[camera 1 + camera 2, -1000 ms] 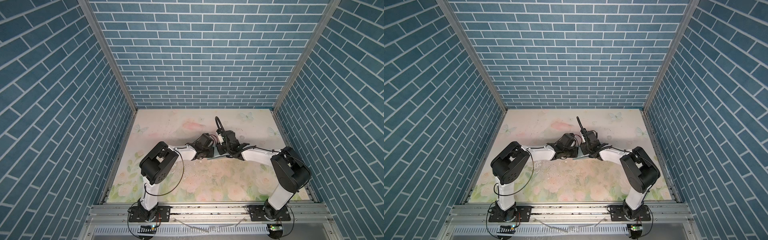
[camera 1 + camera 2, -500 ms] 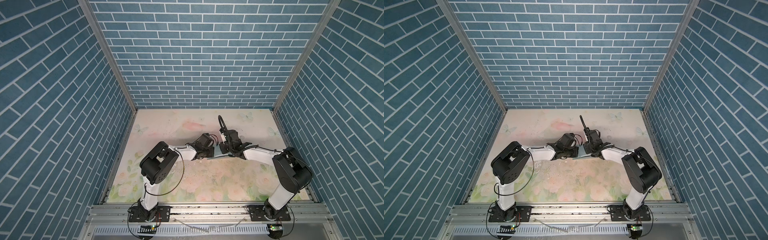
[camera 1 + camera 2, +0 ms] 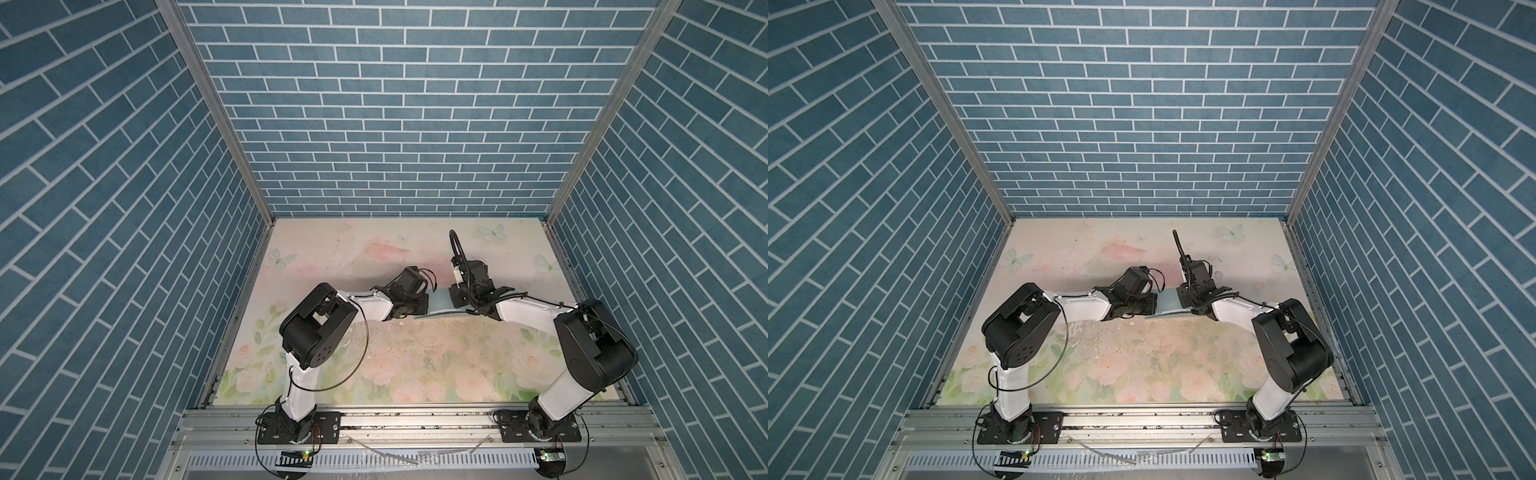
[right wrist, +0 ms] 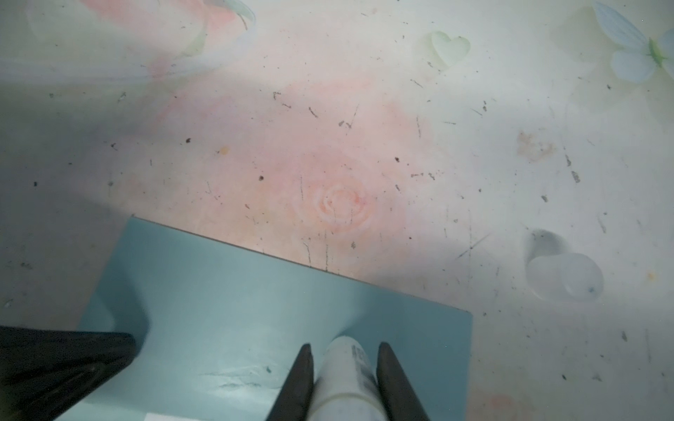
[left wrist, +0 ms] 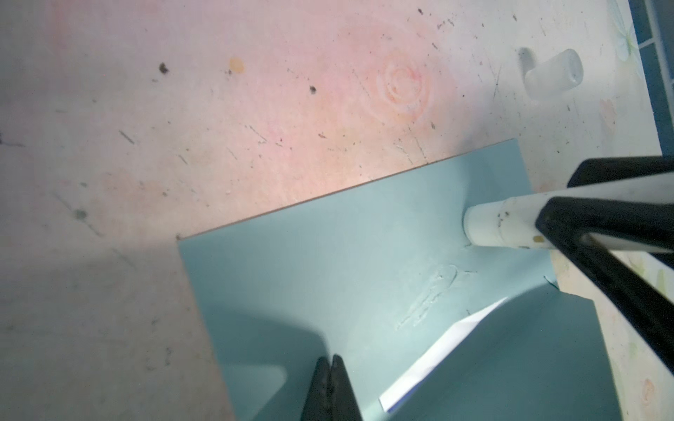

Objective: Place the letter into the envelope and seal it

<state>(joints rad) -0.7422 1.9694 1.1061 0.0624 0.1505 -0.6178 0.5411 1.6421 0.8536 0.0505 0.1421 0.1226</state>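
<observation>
2 robot arms meet at mid-worktop (image 3: 374, 257) over the teal envelope (image 3: 440, 301), seen in both top views (image 3: 1169, 305) as a short strip between the wrists. Its long axis appears to run left to right across the scene, roughly parallel to the front rail, and both ends are hidden under the arms. In the left wrist view the envelope (image 5: 328, 277) lies open. A flat teal panel carries a shiny smear, and a white corner of the letter (image 5: 437, 353) pokes from the pocket mouth beside it.

The left gripper (image 5: 330, 361) has its jaws pressed together with nothing between them. Their tips sit on or just above the teal paper near the letter's corner; contact cannot be confirmed. The right gripper (image 4: 344, 350) has its jaws partly apart and clamped on a white glue stick (image 4: 346, 382), whose tip (image 5: 474, 224) rests against the teal panel close to its right-hand edge. A clear cap (image 4: 563, 277) lies on the worktop well apart from the envelope, beyond the glue stick.

Compared with 1 second earlier, the right wrist and its cable loop have shifted to the right, away from the left gripper, and more teal paper shows between the 2 arms. The left arm is unchanged.
</observation>
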